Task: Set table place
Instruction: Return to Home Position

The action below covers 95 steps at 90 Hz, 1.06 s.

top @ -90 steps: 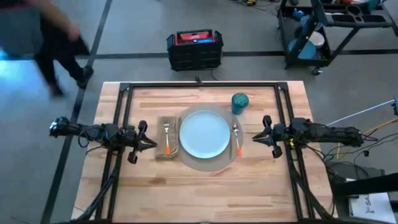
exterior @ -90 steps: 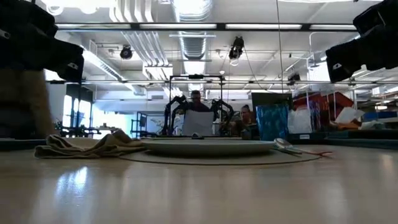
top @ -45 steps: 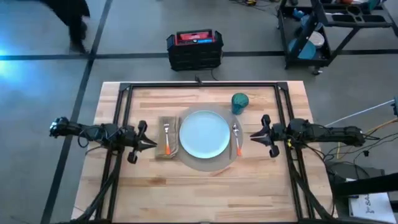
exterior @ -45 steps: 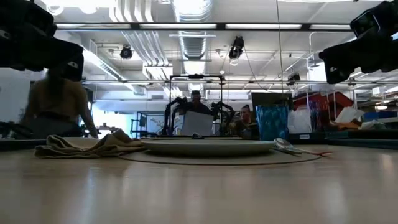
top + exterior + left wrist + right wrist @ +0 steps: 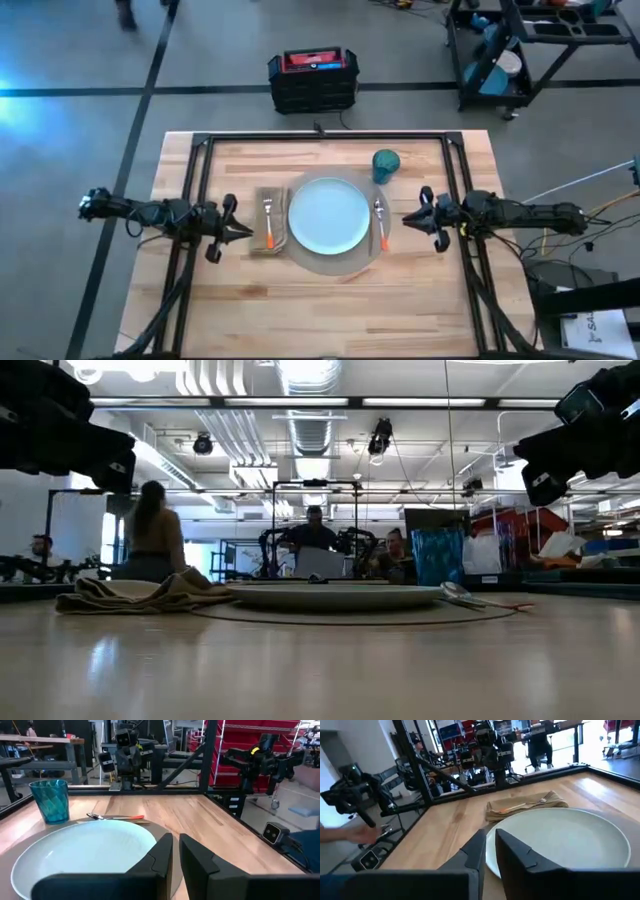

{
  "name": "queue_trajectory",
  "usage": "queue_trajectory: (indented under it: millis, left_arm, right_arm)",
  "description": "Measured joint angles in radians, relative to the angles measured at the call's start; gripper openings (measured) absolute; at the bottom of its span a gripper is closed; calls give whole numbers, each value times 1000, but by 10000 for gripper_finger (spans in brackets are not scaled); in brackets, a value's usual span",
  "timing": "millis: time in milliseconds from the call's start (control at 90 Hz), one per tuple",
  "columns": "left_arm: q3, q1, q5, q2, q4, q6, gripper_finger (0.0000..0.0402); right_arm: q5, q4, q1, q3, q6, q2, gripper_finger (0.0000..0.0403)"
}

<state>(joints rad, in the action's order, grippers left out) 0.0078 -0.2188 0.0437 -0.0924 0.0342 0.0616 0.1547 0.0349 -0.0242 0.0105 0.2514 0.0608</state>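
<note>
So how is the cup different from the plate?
The cup is teal, tall and upright; the plate is pale blue, wide and flat. The plate lies on the round mat; the cup stands on the table just off it. Both are round and bluish.

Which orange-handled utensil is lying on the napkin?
The fork, left of the plate, on the tan napkin. The other utensil lies on the round mat, right of the plate.
</note>
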Motion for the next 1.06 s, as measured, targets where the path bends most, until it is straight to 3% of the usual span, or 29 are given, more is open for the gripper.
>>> queue_trajectory:
  millis: [1056]
  left_arm:
    - [0, 0, -2, -12, 3, 0, 20]
  right_arm:
    - [1, 0, 0, 0, 0, 0, 83]
